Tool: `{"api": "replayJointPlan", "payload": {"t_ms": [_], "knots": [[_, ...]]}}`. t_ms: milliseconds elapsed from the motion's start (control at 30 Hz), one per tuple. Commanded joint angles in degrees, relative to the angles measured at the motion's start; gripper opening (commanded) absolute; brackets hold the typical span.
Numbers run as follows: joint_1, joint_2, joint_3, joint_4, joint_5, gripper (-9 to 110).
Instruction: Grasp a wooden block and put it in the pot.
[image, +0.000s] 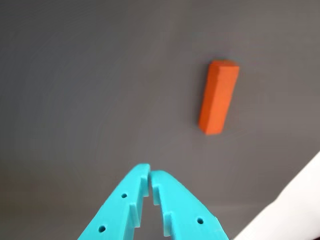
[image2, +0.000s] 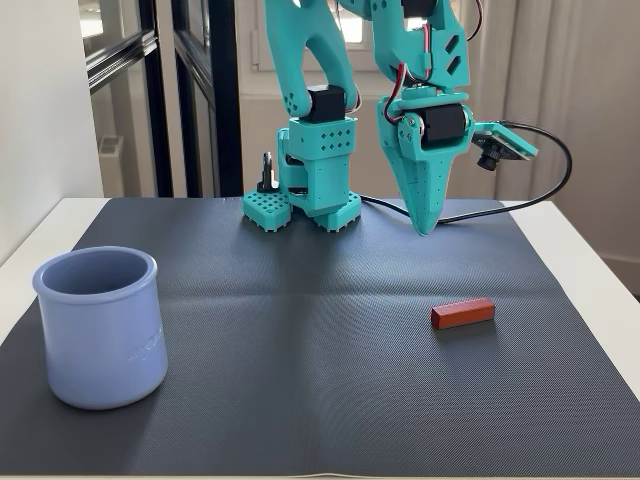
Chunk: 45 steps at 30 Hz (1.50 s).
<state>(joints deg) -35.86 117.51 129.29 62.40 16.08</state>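
The wooden block (image2: 463, 313) is a small reddish-brown bar lying flat on the dark mat, right of centre. In the wrist view it (image: 218, 97) looks orange and lies ahead and to the right of my fingertips. My teal gripper (image2: 427, 228) hangs above the mat behind the block, tips pointing down, apart from it. Its jaws are shut and empty, as the wrist view (image: 150, 173) shows. The periwinkle-blue pot (image2: 101, 326) stands upright at the front left of the mat, far from the gripper.
The dark mat (image2: 300, 330) covers a white table (image2: 590, 270). The arm's teal base (image2: 305, 205) stands at the mat's back edge, with a black cable (image2: 545, 190) looping to its right. Windows and a white wall are behind.
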Motion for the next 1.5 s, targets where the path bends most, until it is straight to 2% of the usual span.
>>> {"api": "replayJointPlan", "payload": {"t_ms": [0, 167, 333, 400, 533, 600, 833, 1233, 1467], "knots": [[-0.4, -1.7, -4.7, -0.4, 5.1, 0], [-0.2, -6.8, -8.2, -0.4, 10.1, 0], [-0.4, -13.5, -11.2, -5.2, 10.7, 1], [-0.5, -15.0, -12.0, -5.7, 10.7, 6], [-0.9, -15.9, -12.3, -5.4, 10.7, 24], [-1.8, -16.1, -12.2, -5.9, 10.9, 28], [-2.8, -19.9, -13.0, -6.0, 17.4, 28], [-2.6, -34.0, -24.4, -5.4, 17.7, 28], [-2.6, -38.0, -24.4, -3.1, 20.6, 28]]}}
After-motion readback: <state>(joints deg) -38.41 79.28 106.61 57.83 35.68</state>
